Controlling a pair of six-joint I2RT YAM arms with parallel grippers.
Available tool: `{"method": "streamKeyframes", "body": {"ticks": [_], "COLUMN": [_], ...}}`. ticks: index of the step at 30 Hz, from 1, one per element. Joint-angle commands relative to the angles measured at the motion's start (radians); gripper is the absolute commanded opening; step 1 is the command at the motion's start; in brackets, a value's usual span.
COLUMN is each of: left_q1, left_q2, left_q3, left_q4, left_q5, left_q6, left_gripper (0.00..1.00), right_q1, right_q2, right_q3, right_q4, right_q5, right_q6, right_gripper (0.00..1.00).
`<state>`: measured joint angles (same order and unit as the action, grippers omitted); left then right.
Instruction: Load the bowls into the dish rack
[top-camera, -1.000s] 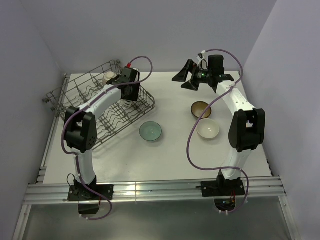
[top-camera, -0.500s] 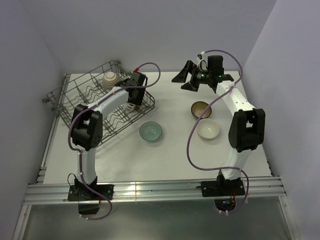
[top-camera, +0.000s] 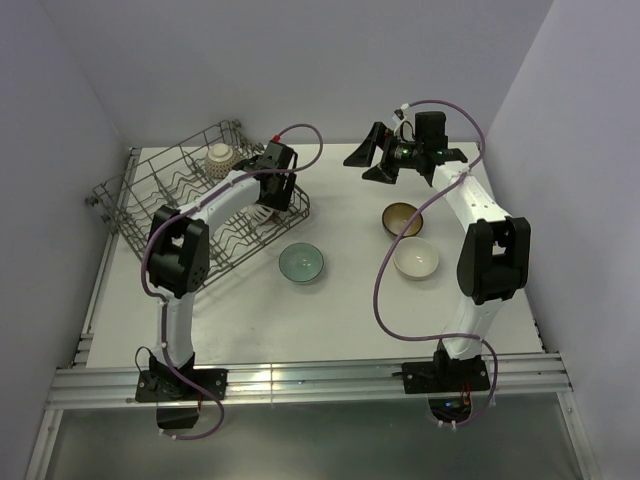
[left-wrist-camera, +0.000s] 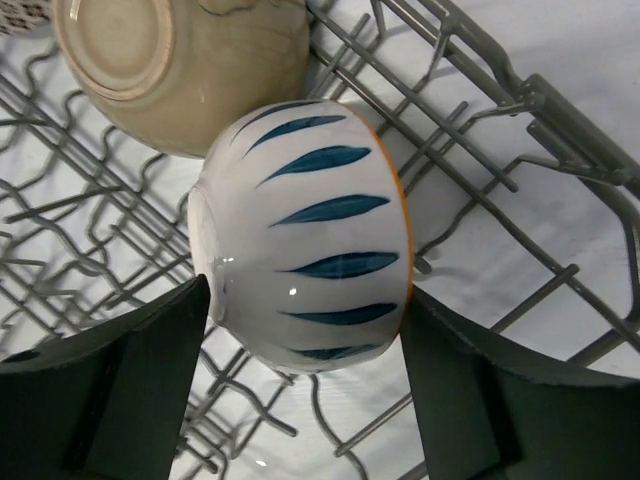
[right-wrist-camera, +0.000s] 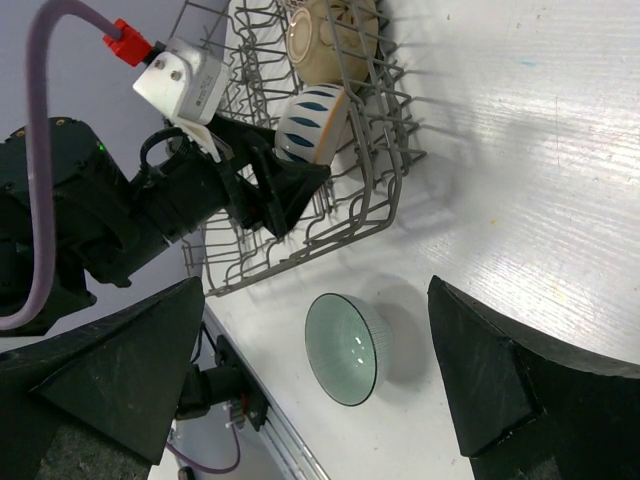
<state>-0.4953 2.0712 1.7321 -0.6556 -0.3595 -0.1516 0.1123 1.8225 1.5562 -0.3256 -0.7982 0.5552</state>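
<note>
White table (top-camera: 350, 300) surface is shown under both arms. The right gripper (right-wrist-camera: 315, 300) is held spread wide and empty, with a green bowl (right-wrist-camera: 345, 348) lying beneath it. The left gripper (left-wrist-camera: 305, 295) is releasing a blue-striped bowl (left-wrist-camera: 310, 230), tipped on its side inside the dish rack (left-wrist-camera: 530, 95). A beige bowl (left-wrist-camera: 180, 70) is racked just beyond the fingers.

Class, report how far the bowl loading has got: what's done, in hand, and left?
Done: a beige ceramic bowl and a white patterned bowl sit in the grey wire dish rack. In hand: the left gripper is releasing a white blue-striped bowl among the tines. Left: a pale green bowl, a brown bowl and a cream bowl on the table; the right gripper hangs open.
</note>
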Motion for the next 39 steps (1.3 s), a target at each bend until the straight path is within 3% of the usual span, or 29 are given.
{"method": "streamKeyframes", "body": {"ticks": [1, 2, 4, 16, 28, 30, 34, 35, 39], "left_q1": [0.0, 0.0, 0.0, 0.001, 0.129, 0.139, 0.169, 0.17, 0.169], "left_q2": [-0.002, -0.013, -0.016, -0.094, -0.367, -0.382, -0.396, -0.399, -0.372], "left_q3": [0.014, 0.009, 0.014, -0.014, -0.132, -0.146, -0.221, -0.235, -0.278], "left_q4": [0.014, 0.02, 0.017, 0.045, 0.148, 0.136, 0.158, 0.168, 0.189], "left_q5": [0.054, 0.066, 0.076, 0.175, 0.516, 0.56, 0.713, 0.728, 0.763], "left_q6": [-0.034, -0.035, -0.04, -0.052, -0.043, -0.036, -0.058, -0.063, -0.101], "left_gripper": [0.82, 0.94, 1.0, 0.99, 0.99, 0.94, 0.74, 0.64, 0.4], "right_q1": [-0.006, -0.005, -0.005, -0.011, -0.034, -0.037, -0.043, -0.045, -0.052], "right_q2": [-0.055, -0.051, -0.046, -0.049, -0.16, -0.183, -0.207, -0.21, -0.206], "right_q3": [0.005, 0.008, 0.015, 0.008, 0.01, -0.001, -0.025, -0.027, -0.03], "right_q4": [0.011, 0.007, 0.007, 0.002, -0.173, -0.194, -0.214, -0.225, -0.24], "right_q5": [-0.004, -0.004, -0.012, -0.016, 0.109, 0.114, 0.123, 0.128, 0.136], "right_q6": [-0.021, -0.02, -0.018, -0.034, -0.285, -0.317, -0.34, -0.344, -0.347], "right_gripper": [1.0, 1.0, 1.0, 1.0, 1.0, 1.0, 0.99, 0.99, 0.98]}}
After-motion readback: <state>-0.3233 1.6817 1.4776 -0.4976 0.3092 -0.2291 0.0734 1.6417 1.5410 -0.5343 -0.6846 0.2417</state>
